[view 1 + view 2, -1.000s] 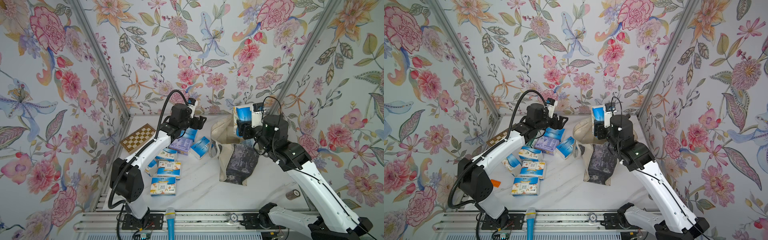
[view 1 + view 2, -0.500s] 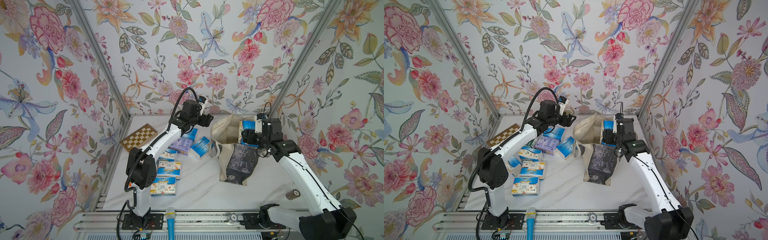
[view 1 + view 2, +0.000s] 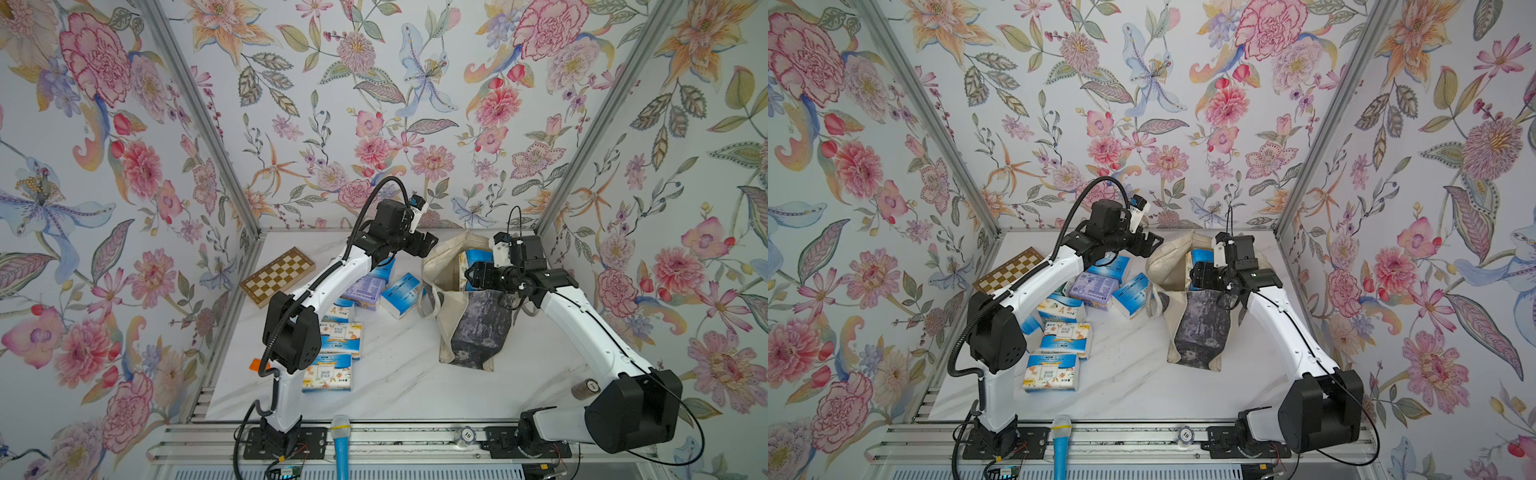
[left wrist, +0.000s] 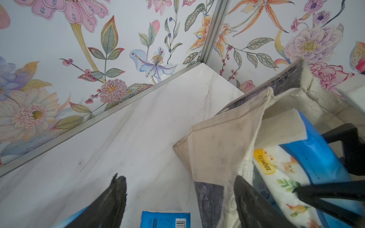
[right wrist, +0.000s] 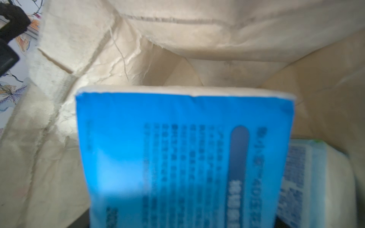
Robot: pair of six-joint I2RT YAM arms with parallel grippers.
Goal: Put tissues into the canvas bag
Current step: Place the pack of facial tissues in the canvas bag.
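Note:
The cream canvas bag lies on the table with its mouth toward the back wall. My right gripper reaches into that mouth, shut on a blue-and-white tissue pack that hides its fingers in the right wrist view. A paler pack sits deeper in the bag. My left gripper is open at the bag's left rim, both fingers outside the cloth edge. Several more tissue packs, one of them lavender and one cartoon-printed, lie left of the bag.
A wooden chessboard lies at the back left. A blue microphone and a chip rest on the front rail. A small roll stands at the right by my right arm. Flowered walls close three sides.
My right arm has brought the blue pack down from above the bag into its mouth. My left gripper has swung right, from over the packs to the bag's rim.

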